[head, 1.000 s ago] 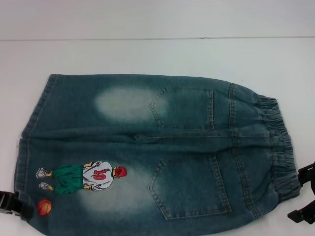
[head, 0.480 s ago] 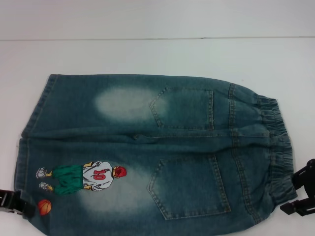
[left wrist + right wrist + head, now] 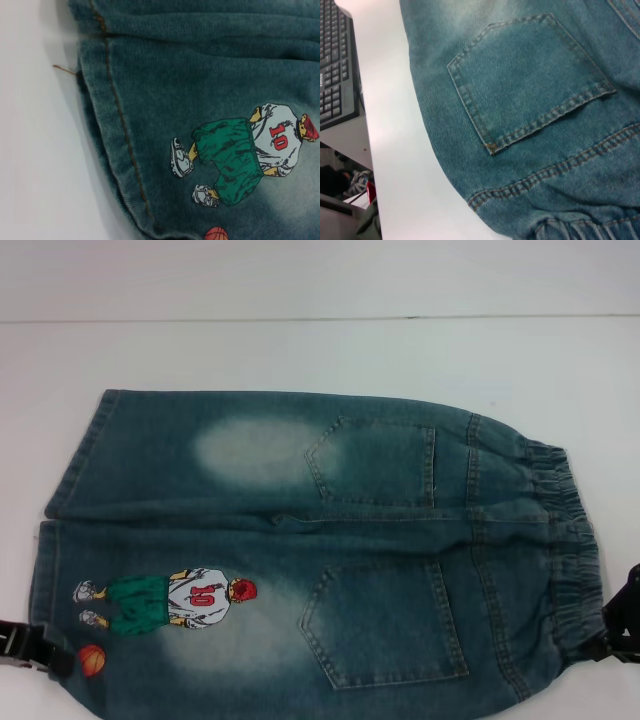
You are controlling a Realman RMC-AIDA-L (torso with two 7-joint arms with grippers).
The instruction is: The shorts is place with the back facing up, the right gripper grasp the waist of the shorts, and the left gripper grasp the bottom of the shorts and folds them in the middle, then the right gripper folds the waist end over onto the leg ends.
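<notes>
Denim shorts (image 3: pixel 310 550) are lying flat; left end effector (image 3: pixel 28 650) sitting at the hem, right end effector (image 3: pixel 622 625) at the waistband, the left gripping, the right closing.

**A:** how much room have I got around this thing?

**B:** Loads on the far side. The flat white table (image 3: pixel 300 350) is bare beyond the blue-green washed denim shorts (image 3: pixel 300 540), so either claw can sweep there freely.

**A:** and down my end?

**B:** Tighter. My black left gripper (image 3: pixel 25 650) sits right at the stitched leg hem (image 3: pixel 117 125), my black right gripper (image 3: pixel 622 625) against the gathered elastic waistband (image 3: pixel 565 540). Off the table's near edge on the right there's a black computer keyboard (image 3: pixel 335 65), lower down, near that arm's side.
</notes>
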